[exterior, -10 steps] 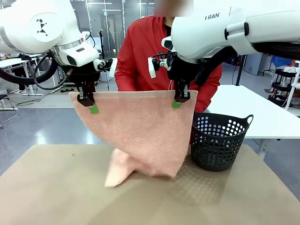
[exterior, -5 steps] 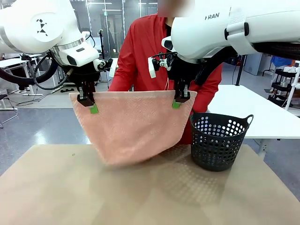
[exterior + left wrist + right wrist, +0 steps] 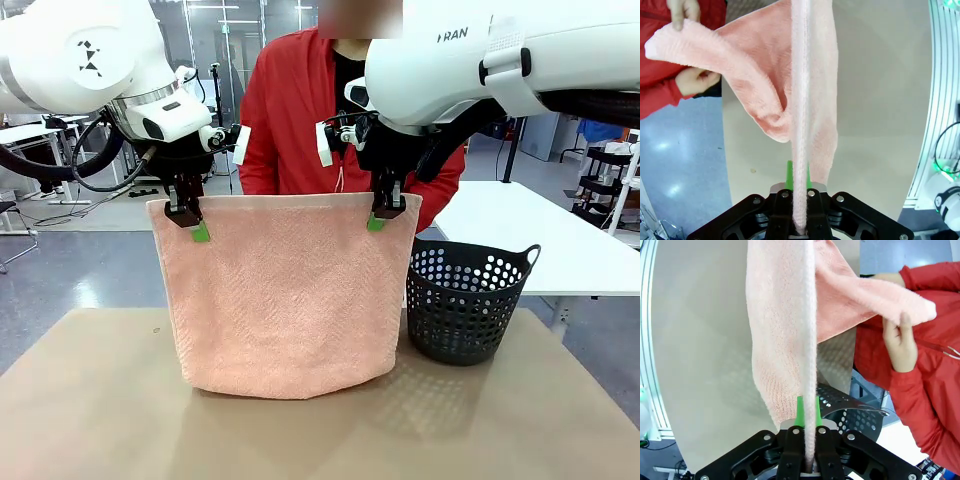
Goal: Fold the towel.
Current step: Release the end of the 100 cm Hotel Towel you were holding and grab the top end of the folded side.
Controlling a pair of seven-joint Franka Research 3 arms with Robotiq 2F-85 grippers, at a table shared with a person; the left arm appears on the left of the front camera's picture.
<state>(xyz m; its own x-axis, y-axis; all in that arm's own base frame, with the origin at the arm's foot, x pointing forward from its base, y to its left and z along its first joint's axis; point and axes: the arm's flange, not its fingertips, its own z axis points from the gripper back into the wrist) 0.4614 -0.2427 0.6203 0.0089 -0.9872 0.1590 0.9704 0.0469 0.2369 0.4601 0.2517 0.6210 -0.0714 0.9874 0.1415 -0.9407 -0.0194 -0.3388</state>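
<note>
Green-padded left gripper (image 3: 187,222): its jaws are clamped together on the upper left corner of the towel (image 3: 285,300), high over the table (image 3: 90,400). Your left wrist view has the cloth edge pinched between the pads.

Towel now: it hangs between your two arms as a flat, doubled sheet with the top edge taut and level. The bottom is a rounded fold low over the table, and you cannot tell whether it touches.

What has just changed: a second ago the lower end lay bunched on the table to the left of centre, and half a second ago it was swinging up in a blur. That loose end is now off the table and raised behind the hanging sheet.

Person (image 3: 300,110): stands at the far side. Both wrist views show a hand (image 3: 902,342) gripping the lifted far end, up near your held edge but apart from it.

Right gripper (image 3: 383,215): closed tight on the upper right corner, level with the left.

Basket (image 3: 470,300): stands on the table just right of the towel, apart from it.

Meaning for you: the first half-fold looks nearly made. Keep both corners firm and level, or the edges may not line up.
</note>
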